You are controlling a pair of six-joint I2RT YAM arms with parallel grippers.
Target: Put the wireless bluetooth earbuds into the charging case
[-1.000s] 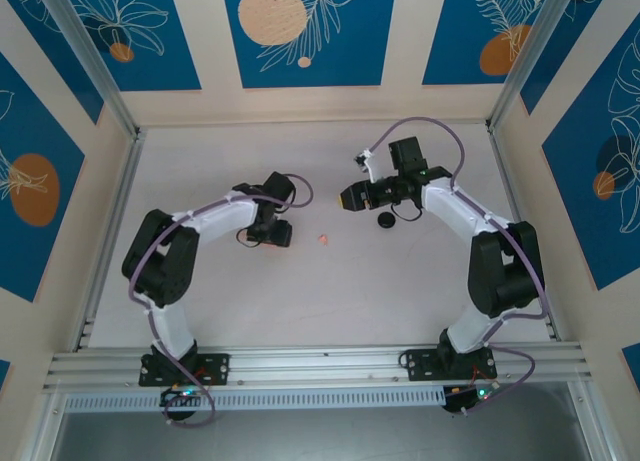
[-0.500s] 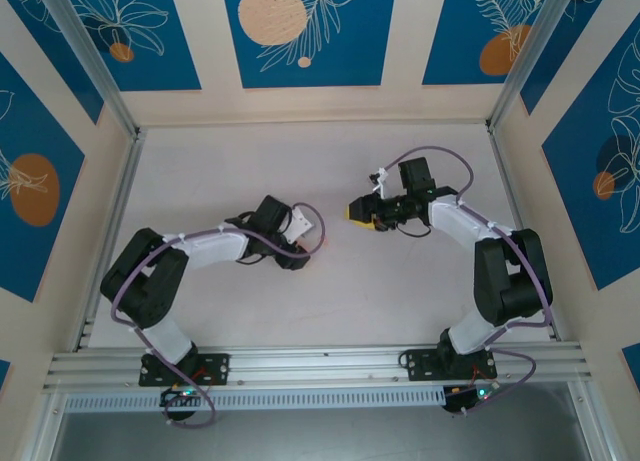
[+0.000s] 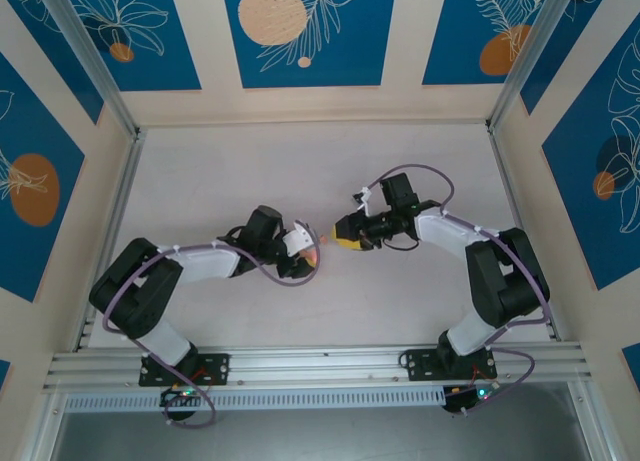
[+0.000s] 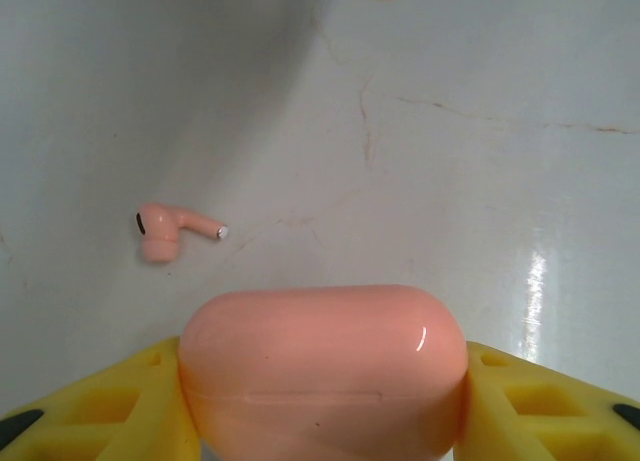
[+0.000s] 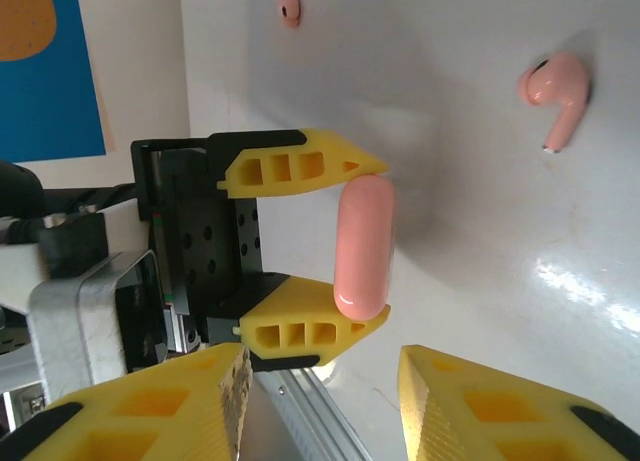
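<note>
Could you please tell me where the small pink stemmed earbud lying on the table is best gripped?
I would grip the small pink earbud across its rounded head, coming down from above: it lies on its side on the white table, the thin stem sticking out sideways, and the head is the thickest part.

The pink case [image 4: 322, 366] runs off the bottom edge.

Lab: aluminium frame [image 3: 320, 364], printed wall panels [image 3: 310, 41]
</note>
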